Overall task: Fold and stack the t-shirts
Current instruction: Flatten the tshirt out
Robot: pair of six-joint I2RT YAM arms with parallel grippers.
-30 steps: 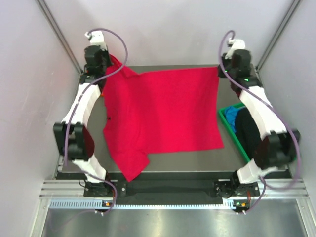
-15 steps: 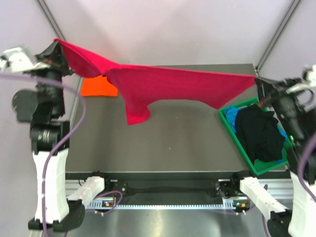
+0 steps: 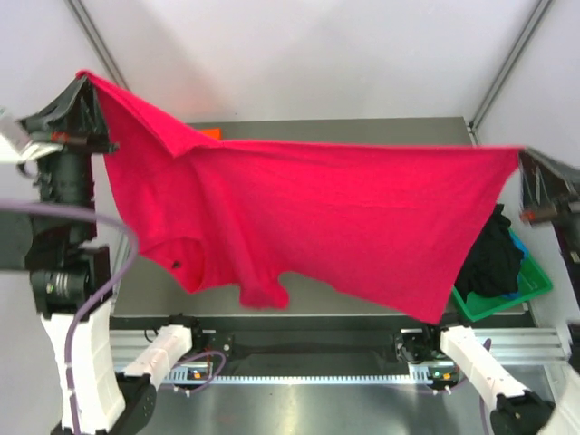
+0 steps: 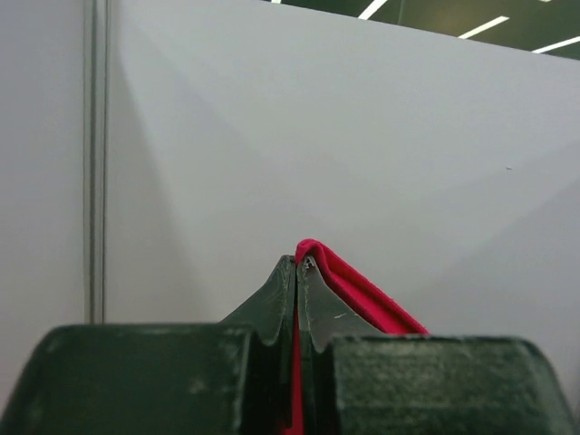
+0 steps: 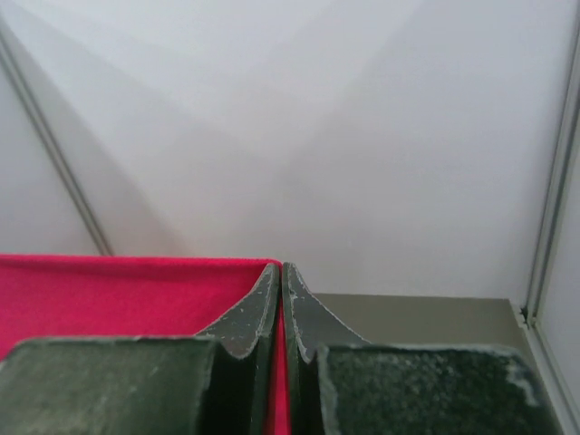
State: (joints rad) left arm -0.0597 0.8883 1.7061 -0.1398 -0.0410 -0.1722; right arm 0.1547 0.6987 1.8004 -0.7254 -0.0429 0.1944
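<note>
The crimson-red t-shirt [image 3: 317, 217] hangs in the air, stretched wide between my two grippers, with a sleeve drooping at the lower left. My left gripper [image 3: 84, 79] is shut on its upper left corner; the left wrist view shows red cloth [image 4: 362, 294] pinched between the closed jaws [image 4: 297, 263]. On the far right, my right gripper [image 3: 524, 155] is shut on the other corner, with red cloth [image 5: 118, 290] pinched between its closed jaws [image 5: 280, 267]. A sliver of an orange t-shirt [image 3: 211, 133] peeks above the red one. A black t-shirt [image 3: 494, 258] lies in the bin.
A green plastic bin [image 3: 507, 297] sits at the table's right edge with a bit of blue cloth [image 3: 518, 246] beside the black shirt. The grey table [image 3: 362, 130] is mostly hidden behind the raised shirt. White walls and metal posts enclose the cell.
Both grippers have lifted the red t-shirt off the table and spread it wide toward the camera. It now covers most of the orange t-shirt and part of the bin.
</note>
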